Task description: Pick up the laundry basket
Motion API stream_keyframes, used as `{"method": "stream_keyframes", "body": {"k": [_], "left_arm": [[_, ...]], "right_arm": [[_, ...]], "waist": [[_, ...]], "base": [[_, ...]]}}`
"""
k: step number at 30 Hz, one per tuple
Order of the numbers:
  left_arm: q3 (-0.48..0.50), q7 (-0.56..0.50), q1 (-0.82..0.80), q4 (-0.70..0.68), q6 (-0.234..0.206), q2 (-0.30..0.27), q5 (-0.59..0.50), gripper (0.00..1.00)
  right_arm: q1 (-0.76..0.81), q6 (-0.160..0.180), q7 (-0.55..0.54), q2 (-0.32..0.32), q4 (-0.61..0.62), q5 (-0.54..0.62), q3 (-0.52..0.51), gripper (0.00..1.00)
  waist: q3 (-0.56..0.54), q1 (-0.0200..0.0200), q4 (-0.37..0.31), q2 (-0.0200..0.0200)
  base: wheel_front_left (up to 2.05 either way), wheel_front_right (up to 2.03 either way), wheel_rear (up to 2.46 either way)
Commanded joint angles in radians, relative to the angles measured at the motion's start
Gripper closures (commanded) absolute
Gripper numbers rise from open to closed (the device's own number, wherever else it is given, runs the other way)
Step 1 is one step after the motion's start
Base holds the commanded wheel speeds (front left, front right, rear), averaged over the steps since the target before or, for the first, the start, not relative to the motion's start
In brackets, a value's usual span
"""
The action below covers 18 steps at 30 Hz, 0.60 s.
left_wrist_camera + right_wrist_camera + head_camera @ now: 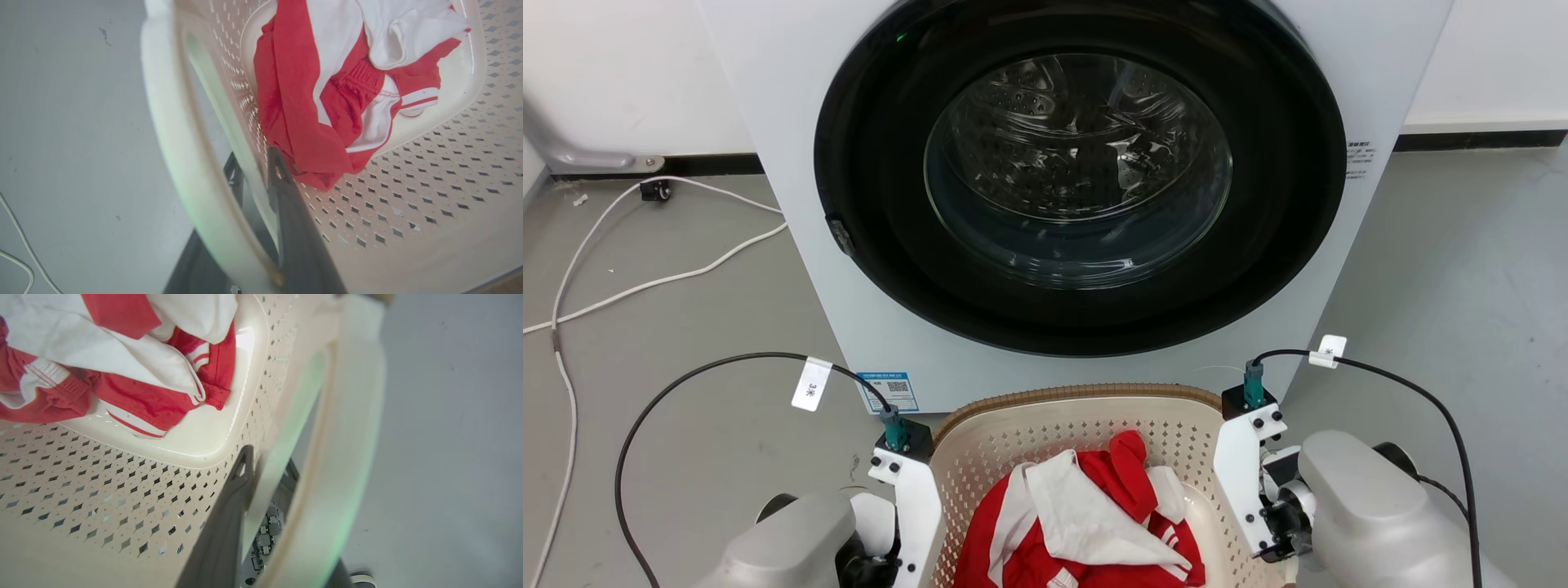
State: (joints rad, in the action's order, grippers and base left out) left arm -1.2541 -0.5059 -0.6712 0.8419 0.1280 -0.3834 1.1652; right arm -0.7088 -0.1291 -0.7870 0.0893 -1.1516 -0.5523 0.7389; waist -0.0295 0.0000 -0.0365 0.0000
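Note:
The laundry basket (1045, 402), cream-white and perforated with a brown woven-look rim, sits just in front of me between my two wrists. It holds red and white clothes (1086, 523). In the left wrist view my left gripper (255, 165) straddles the basket's left wall (204, 163) below the white handle, one finger (286, 204) inside and the other outside, shut on it. My right gripper (267, 459) clamps the right wall (286, 449) the same way, its inner finger (233, 506) against the perforated side. I cannot tell whether the basket rests on the floor.
A white front-loading washing machine (1347, 269) with a shut round glass door (1078, 171) stands right behind the basket. White cables (645, 282) trail over the grey floor at the left. Bare floor (1462, 269) lies to the right of the machine.

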Motion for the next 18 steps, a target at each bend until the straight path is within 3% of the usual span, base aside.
{"method": "stream_keyframes", "body": {"k": [1,18], "left_arm": [[-0.008,-0.005,-0.016,0.003,0.003,-0.005,-0.009,1.0],[-0.023,-0.047,-0.02,-0.017,0.003,-0.019,0.017,1.0]], "right_arm": [[-0.019,-0.003,0.006,0.013,-0.005,0.003,0.012,1.0],[-0.036,-0.003,0.0,0.005,-0.058,-0.046,0.044,1.0]], "waist": [[0.0,0.0,0.002,0.0],[0.005,0.0,-0.003,0.0]], "base": [[0.0,0.0,0.0],[0.0,0.0,0.0]]}}
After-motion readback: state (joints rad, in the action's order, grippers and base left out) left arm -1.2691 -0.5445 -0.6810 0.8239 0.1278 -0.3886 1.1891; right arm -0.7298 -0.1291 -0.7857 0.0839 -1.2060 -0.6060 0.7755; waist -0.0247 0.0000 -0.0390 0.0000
